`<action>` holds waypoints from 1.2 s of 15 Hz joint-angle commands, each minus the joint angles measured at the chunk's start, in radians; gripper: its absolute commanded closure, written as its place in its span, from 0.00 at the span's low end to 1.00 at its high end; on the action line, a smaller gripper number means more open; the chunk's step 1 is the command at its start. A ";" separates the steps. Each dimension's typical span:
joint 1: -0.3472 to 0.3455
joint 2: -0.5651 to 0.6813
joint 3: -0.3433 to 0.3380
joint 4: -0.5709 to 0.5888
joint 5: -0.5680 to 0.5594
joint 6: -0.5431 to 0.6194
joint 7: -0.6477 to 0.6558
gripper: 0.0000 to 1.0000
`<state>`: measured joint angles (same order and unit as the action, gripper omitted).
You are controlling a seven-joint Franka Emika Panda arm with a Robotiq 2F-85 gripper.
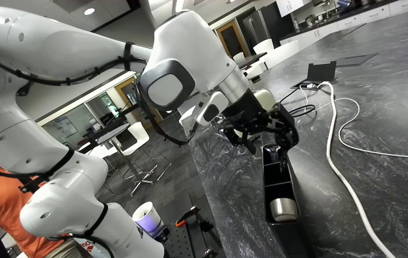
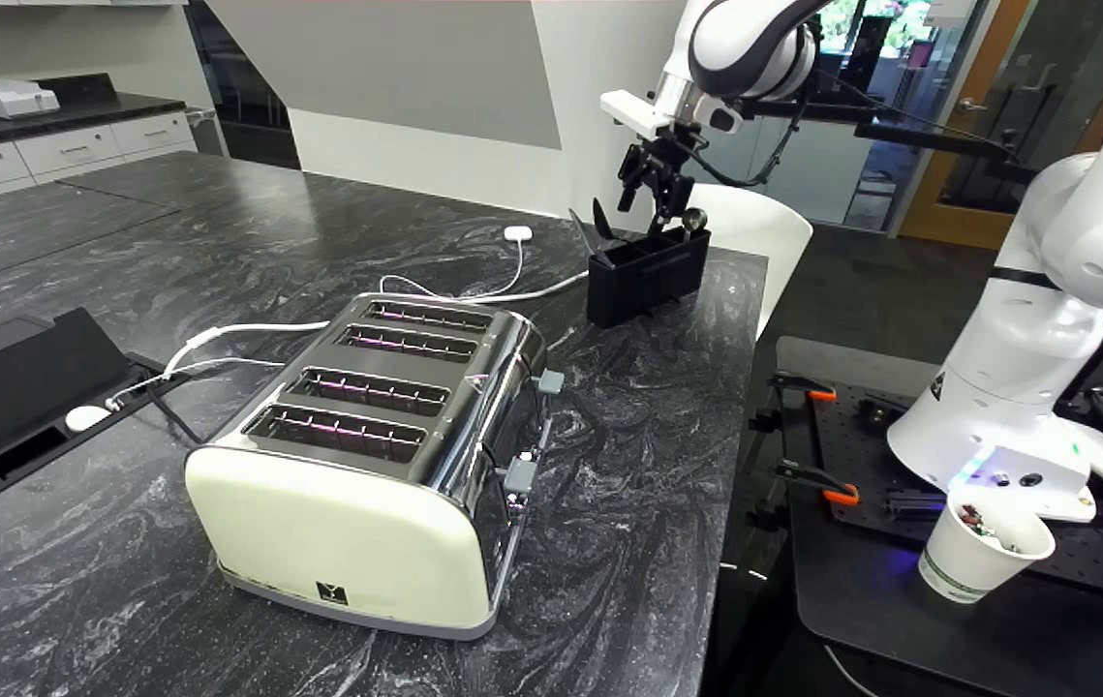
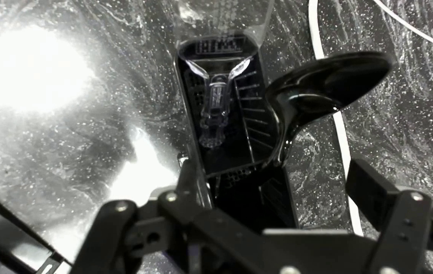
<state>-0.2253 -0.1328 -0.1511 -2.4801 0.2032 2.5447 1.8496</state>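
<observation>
So, the gripper (image 3: 271,173) is hovering right over a black utensil holder (image 2: 643,286), and its two fingers (image 3: 370,190) are standing wide apart, holding nothing. A glossy black spoon (image 3: 326,83) is sticking up out of the holder. In the wrist view its stem is showing between the fingers, while its head is leaning out past the holder's long edge. I can't tell if a finger is touching it, or which compartment it's standing in.

A clear plastic utensil (image 3: 216,99) is leaning in the end compartment, so those two are kinda crowding the fingers. At the opposite end a shiny metal piece (image 1: 283,209) is sitting in its own compartment. White cables (image 3: 316,34) are running along the countertop (image 1: 397,193) just beside the holder, and a cream toaster (image 2: 367,503) is sitting well apart from the gripper.

Counting up, I'm seeing one holder with three compartments, at least three utensils (one black, one clear, one metal), two white cables and one toaster that's showing four slots.
</observation>
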 commanded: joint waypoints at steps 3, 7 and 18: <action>0.014 0.078 -0.006 0.039 0.054 0.037 -0.009 0.00; 0.018 0.115 -0.007 0.062 0.058 0.041 -0.013 0.00; 0.030 0.142 -0.009 0.086 0.053 0.043 -0.019 0.96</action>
<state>-0.2084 0.0038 -0.1510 -2.4010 0.2338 2.5653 1.8487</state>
